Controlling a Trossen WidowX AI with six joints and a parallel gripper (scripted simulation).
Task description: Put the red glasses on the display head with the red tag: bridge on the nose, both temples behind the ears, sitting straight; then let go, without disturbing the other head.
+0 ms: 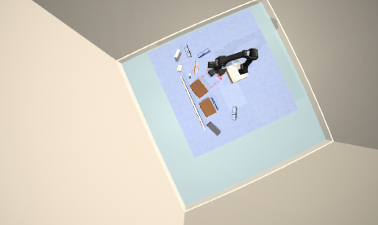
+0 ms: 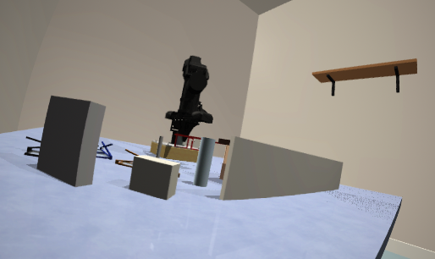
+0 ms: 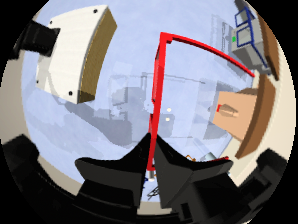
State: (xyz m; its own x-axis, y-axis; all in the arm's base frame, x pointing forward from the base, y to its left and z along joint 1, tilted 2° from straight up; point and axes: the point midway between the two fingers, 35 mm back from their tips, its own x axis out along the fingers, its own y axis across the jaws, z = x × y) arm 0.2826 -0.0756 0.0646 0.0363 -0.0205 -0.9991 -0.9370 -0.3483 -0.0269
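Note:
My gripper is shut on the red glasses, by one end of their front frame. The glasses are off the table, temples open and reaching toward the tan display head with the red tag. That head's brown top shows in the top view; the front frame is well short of its face. The other head, grey with a green tag, wears blue glasses. The near temple is mostly hidden behind the fingers in the wrist view.
A long pale wall stands behind the heads. A grey cylinder and pale blocks stand nearby. Orange glasses, blue glasses and black glasses lie around. The white-topped base is behind the gripper.

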